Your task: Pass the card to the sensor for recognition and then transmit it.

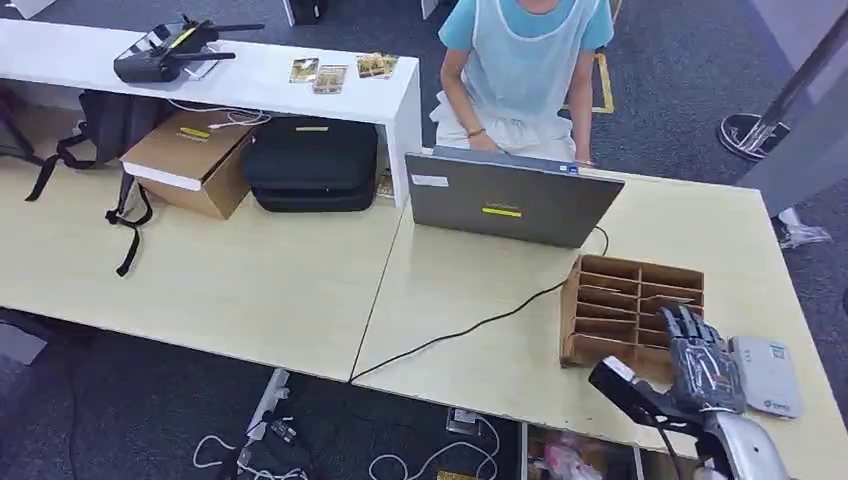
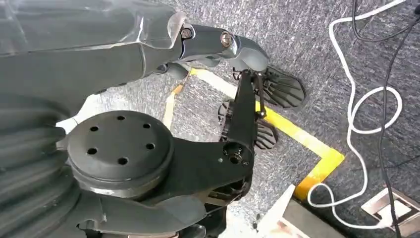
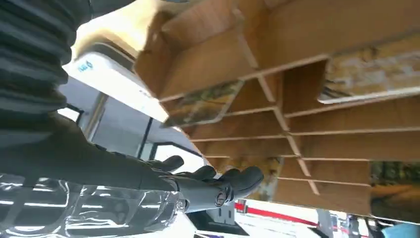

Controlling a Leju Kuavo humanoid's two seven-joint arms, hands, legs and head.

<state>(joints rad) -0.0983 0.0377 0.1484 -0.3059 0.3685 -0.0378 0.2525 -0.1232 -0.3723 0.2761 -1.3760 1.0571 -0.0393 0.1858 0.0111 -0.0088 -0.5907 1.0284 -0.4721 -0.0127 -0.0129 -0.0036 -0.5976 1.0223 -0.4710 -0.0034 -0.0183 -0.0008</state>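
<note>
A wooden card rack (image 1: 620, 300) stands on the table in front of the laptop. My right hand (image 1: 700, 358) hovers over its right front slots, fingers stretched out and holding nothing. Close up, the rack (image 3: 317, 129) shows cards lying in several slots, one patterned card (image 3: 202, 105) at a slot mouth and another (image 3: 371, 74) deeper in. My right hand's fingertips (image 3: 237, 179) reach to the edge of a lower slot. The white card sensor (image 1: 766, 375) lies flat just right of the hand. My left hand (image 2: 213, 47) hangs beside my body over the floor, holding nothing.
A grey laptop (image 1: 505, 198) stands open behind the rack, its black cable (image 1: 470, 328) running across the table. A person (image 1: 520, 70) sits behind it. Several cards (image 1: 330, 73) lie on the white shelf (image 1: 260, 80). White cables (image 2: 366, 114) lie on the floor.
</note>
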